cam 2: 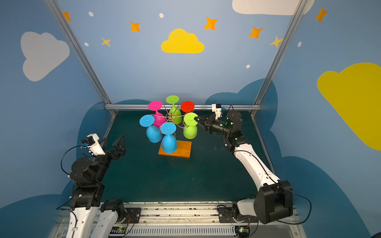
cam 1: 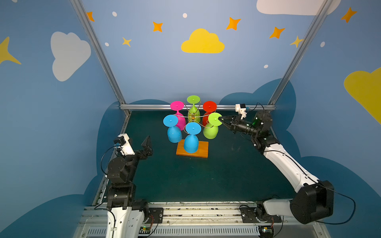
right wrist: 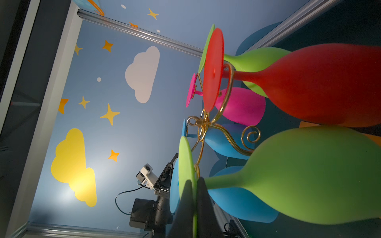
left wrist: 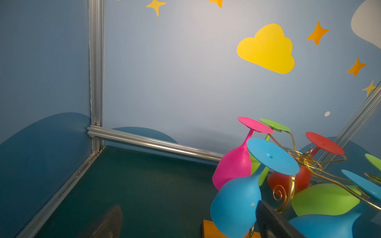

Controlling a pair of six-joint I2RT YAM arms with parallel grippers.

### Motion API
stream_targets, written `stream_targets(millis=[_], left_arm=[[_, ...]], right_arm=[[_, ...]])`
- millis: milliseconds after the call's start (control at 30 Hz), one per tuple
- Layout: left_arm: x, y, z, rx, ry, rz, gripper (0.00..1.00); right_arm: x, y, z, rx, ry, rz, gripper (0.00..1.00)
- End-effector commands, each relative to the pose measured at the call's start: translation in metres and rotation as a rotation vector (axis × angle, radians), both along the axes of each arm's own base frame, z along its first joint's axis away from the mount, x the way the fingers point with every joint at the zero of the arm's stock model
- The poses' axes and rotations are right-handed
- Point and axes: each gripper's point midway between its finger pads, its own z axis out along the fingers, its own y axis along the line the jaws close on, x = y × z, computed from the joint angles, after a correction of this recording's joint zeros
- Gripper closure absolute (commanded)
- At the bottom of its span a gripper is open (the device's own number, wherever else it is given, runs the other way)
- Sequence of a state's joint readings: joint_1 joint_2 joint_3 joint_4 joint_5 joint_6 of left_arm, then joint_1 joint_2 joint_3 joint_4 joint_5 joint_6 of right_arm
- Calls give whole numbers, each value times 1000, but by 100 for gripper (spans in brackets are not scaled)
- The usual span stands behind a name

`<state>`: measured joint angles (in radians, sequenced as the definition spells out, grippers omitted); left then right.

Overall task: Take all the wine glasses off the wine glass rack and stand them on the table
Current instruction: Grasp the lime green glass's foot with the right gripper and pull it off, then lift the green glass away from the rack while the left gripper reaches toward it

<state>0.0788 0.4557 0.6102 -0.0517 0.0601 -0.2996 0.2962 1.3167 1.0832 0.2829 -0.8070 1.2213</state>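
Now R claw [cam 1: 220, 119] pinches green wine glass [cam 1: 210, 133] foot, on rack [cam 1: 192, 117]; L claw [cam 2: 112, 143] spread.

text: none legible | labels, brands: none legible | numbers, signs: none legible | all four views checked

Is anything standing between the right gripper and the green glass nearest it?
No. The right gripper is shut on that green glass at its foot rim. Only the wire arm of the rack, hooked round the stem, holds it; the outward path looks clear.
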Motion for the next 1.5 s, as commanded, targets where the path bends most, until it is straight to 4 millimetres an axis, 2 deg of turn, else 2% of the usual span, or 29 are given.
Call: stream_targets(millis=[0, 233, 333, 400, 567, 700, 767, 900, 1100, 1300, 1467], left_arm=[[-1, 2, 3, -3, -20, 8, 0], [-6, 0, 13, -9, -17, 0, 1], [-12, -18, 24, -64, -2, -104, 5], [-18, -38, 39, -105, -1, -223, 9], [-38, -82, 97, -180, -26, -509, 20], [-51, -114, 135, -225, -46, -757, 26], [-51, -124, 146, -263, -32, -830, 26], [-47, -149, 154, -297, -8, -948, 26], [-47, -210, 157, -271, 56, -1172, 28], [-42, -257, 156, -251, 77, -1294, 30], [-37, -278, 161, -251, 55, -1338, 31]], right_arm=[[-12, -11, 11, -4, -59, -21, 100], [-33, -32, -3, -70, -78, -90, 100], [-42, -42, -4, -113, -111, -128, 100], [-48, -46, -2, -156, -146, -141, 100], [-70, -52, 19, -250, -280, -142, 100], [-89, -61, 42, -344, -416, -179, 100], [-99, -64, 57, -366, -484, -185, 100], [-120, -60, 91, -371, -627, -156, 100], [-140, -44, 122, -347, -755, -80, 100], [-146, -29, 134, -336, -801, -22, 100], [-146, -14, 136, -322, -811, 28, 100]])
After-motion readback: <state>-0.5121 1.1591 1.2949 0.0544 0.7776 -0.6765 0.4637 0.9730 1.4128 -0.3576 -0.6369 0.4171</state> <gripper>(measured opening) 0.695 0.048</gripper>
